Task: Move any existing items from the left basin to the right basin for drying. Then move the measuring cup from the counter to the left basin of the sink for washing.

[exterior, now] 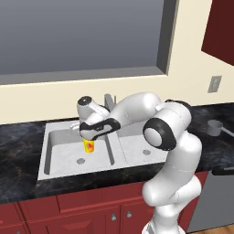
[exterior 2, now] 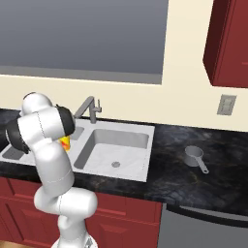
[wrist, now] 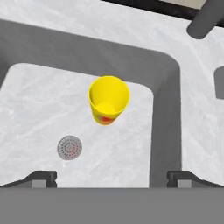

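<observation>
Pincer [wrist: 112, 178] spread wide above upright yellow cup [wrist: 109, 99] with red-orange mark

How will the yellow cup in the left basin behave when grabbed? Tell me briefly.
The yellow cup looks small and thin-walled, so probably light. It stands upright, tapering toward its base, so a sideways nudge might tip it and let it roll across the left basin. The open hand above should squeeze gently.
</observation>
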Motion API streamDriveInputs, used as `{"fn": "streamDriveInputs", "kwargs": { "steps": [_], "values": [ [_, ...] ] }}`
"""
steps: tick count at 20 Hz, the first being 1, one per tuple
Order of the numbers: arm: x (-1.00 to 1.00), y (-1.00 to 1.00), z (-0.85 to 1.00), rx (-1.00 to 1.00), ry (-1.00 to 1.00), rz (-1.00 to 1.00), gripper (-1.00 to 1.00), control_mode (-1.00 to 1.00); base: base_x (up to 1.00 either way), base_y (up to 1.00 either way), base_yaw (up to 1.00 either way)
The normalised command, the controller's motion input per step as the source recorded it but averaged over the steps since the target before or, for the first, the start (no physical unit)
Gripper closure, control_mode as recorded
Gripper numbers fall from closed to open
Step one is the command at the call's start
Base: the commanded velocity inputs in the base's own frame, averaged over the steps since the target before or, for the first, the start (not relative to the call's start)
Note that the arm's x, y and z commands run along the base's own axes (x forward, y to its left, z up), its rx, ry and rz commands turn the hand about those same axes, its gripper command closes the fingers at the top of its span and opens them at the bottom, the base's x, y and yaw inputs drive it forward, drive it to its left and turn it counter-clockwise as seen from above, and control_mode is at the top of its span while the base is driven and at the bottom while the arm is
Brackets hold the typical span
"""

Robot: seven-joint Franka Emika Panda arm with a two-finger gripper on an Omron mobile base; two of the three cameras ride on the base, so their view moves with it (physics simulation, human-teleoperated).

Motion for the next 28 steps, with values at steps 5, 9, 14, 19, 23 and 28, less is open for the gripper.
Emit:
{"fn": "streamDriveInputs", "kwargs": {
  "steps": [5, 9, 14, 19, 23, 28],
  "values": [
    [0.06, 0.02, -0.12, 0.00, -0.01, 0.02, -1.00, -1.00, 0.00, 0.00, 0.00],
    [0.01, 0.00, -0.11, 0.00, -0.05, 0.02, -1.00, -1.00, 0.00, 0.00, 0.00],
    [0.00, 0.00, -0.09, 0.00, -0.06, 0.01, -1.00, -1.00, 0.00, 0.00, 0.00],
    [0.02, 0.03, -0.11, 0.00, -0.01, 0.00, -1.00, -1.00, 0.00, 0.00, 0.00],
    [0.09, 0.05, -0.10, 0.00, 0.00, 0.00, -1.00, -1.00, 0.00, 0.00, 0.00],
    [0.15, 0.04, -0.09, 0.00, 0.00, 0.00, -1.00, -1.00, 0.00, 0.00, 0.00]
  ]
}}
